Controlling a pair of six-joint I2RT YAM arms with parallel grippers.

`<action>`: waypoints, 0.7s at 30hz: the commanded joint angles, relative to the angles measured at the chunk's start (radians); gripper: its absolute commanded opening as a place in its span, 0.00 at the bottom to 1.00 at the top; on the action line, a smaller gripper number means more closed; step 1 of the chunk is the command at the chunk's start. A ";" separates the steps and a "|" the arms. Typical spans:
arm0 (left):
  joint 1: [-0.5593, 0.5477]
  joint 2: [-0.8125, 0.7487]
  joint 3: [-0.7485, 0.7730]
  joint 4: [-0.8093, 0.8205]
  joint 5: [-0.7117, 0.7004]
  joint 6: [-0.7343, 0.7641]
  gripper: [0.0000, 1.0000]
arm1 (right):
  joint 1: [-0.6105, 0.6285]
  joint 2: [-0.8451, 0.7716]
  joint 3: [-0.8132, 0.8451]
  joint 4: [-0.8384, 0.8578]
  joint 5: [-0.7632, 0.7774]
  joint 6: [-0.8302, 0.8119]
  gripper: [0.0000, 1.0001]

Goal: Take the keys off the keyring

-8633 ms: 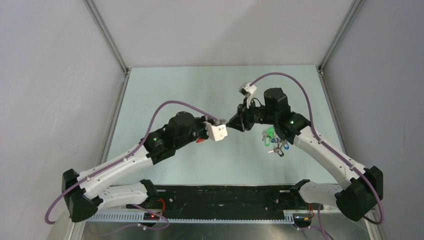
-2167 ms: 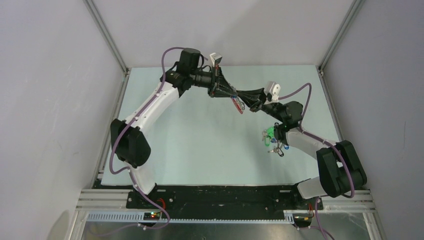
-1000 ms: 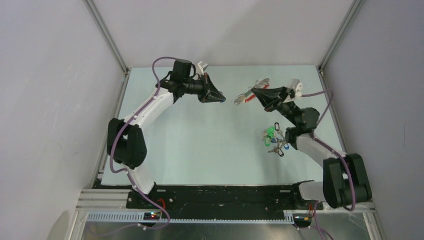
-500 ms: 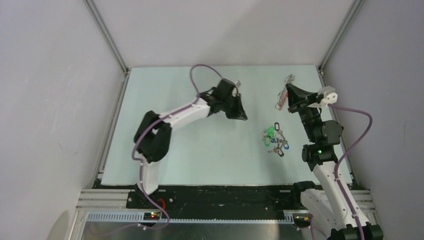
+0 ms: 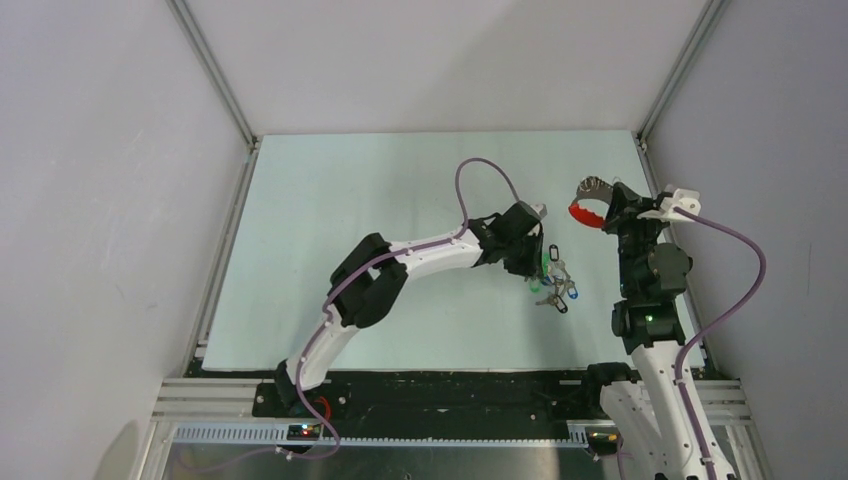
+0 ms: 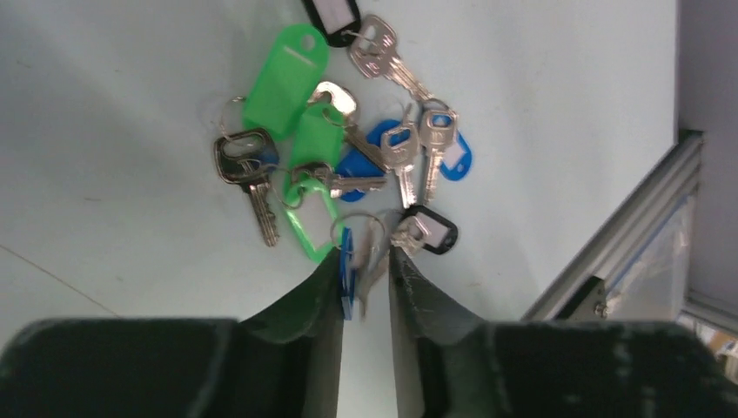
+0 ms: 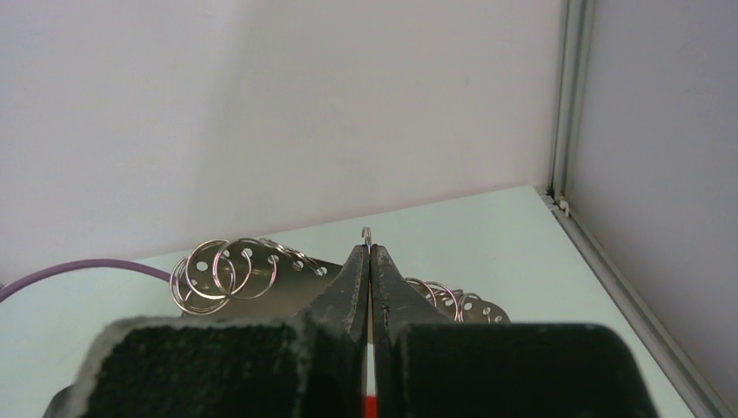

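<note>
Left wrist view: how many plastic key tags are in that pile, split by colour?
Green tags: 3
Blue tags: 2
Black tags: 2
Total: 7
</note>
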 commanded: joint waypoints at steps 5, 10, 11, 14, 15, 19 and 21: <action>0.011 -0.123 -0.054 0.026 -0.167 0.081 0.96 | -0.027 -0.009 0.011 -0.001 0.029 0.024 0.00; 0.059 -0.324 -0.225 0.022 -0.200 0.118 1.00 | -0.037 0.010 0.015 -0.010 0.004 0.057 0.00; 0.071 -0.396 -0.255 0.021 -0.225 0.125 1.00 | -0.039 0.017 0.019 -0.023 -0.008 0.065 0.00; 0.141 -0.553 -0.400 0.020 -0.262 0.148 1.00 | -0.042 0.068 0.051 -0.078 -0.040 0.112 0.00; 0.158 -0.630 -0.456 0.018 -0.271 0.161 1.00 | -0.041 0.078 0.057 -0.108 -0.048 0.128 0.00; 0.297 -0.851 -0.602 -0.003 -0.225 0.181 1.00 | -0.030 0.153 0.091 -0.182 -0.095 0.209 0.00; 0.380 -0.947 -0.652 -0.021 -0.175 0.189 1.00 | -0.005 0.183 0.095 -0.197 -0.115 0.218 0.00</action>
